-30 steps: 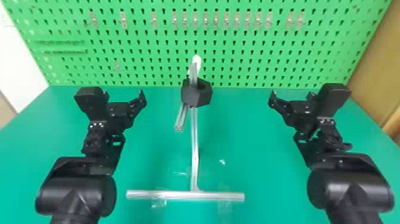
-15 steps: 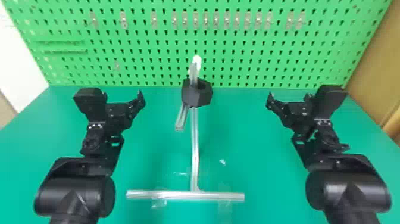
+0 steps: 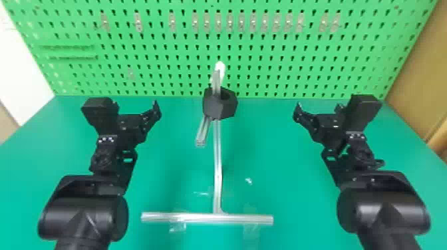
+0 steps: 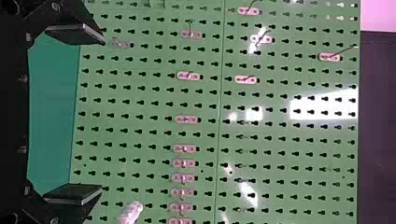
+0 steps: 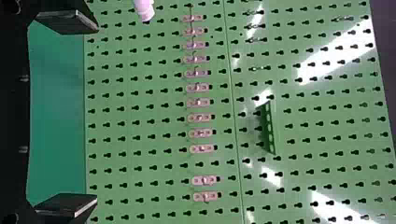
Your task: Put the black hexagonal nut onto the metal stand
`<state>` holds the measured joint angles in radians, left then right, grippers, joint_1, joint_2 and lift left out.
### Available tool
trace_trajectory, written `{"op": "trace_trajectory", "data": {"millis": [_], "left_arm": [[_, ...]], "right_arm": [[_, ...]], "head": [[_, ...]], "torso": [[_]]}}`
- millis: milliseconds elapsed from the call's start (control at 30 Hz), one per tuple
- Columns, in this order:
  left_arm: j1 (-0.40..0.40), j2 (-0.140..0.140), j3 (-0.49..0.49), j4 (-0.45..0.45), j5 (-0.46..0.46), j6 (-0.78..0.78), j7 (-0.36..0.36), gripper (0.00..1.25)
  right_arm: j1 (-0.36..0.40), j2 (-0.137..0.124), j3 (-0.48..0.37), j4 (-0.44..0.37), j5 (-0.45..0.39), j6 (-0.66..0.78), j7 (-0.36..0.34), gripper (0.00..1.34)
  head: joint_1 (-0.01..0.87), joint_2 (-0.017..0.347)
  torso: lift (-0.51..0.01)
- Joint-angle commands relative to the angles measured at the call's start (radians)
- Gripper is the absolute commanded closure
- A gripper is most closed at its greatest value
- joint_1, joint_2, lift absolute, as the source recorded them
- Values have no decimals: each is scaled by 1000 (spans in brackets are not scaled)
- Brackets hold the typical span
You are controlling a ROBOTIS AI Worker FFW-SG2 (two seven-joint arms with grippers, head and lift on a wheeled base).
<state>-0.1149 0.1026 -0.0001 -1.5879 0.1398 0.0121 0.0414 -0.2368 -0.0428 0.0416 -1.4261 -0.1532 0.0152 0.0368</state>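
Left side, my left arm (image 3: 83,216) stands out over the worktop (image 3: 286,166), well apart from the stand. Left jaws wide, nothing between them. I judge the distance deliberate: it keeps metal and fingers from meeting.

Middle, the metal stand (image 3: 218,166). Clear tape (image 3: 178,226) lies at its foot bar (image 3: 246,219), presumably to stop it sliding. A short side bar (image 3: 202,133) juts out below the black nut (image 3: 218,108). The nut looks to be around the post, high up, just under the pale tip (image 3: 220,68); the post runs nearer the left edge of its hole. My reading is that the side bar bears it, though the contact is hidden from me.

Right side, my right arm (image 3: 384,212) mirrors the left. Right jaws wide too, and empty.

Room: open worktop either side of the post; pegboard (image 3: 159,78) closes off the back, so I'd retreat toward me, not forward. Placing looks finished to me. What's left is checking the seat; an inward swing could clip the side bar or nut.
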Motion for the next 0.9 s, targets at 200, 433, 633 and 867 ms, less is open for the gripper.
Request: {"op": "trace_trajectory", "data": {"millis": [200,433,633,867], "left_arm": [[-8,0,-3,8,1,-9,0,153],[-8,-1,-4,8,3,-12,0,154],[-14,0,-4,8,3,-15,0,153],[-14,0,-8,8,3,-15,0,154]], "right_arm": [[-6,-3,1,3,0,-4,0,36],[-4,-3,-6,3,-3,-7,0,41],[-4,0,-8,3,-3,-11,0,42],[-6,0,-6,3,-3,-11,0,42]], "head": [[693,81],[693,81],[693,81],[693,81]], "torso": [[-1],[-1],[-1],[-1]]}}
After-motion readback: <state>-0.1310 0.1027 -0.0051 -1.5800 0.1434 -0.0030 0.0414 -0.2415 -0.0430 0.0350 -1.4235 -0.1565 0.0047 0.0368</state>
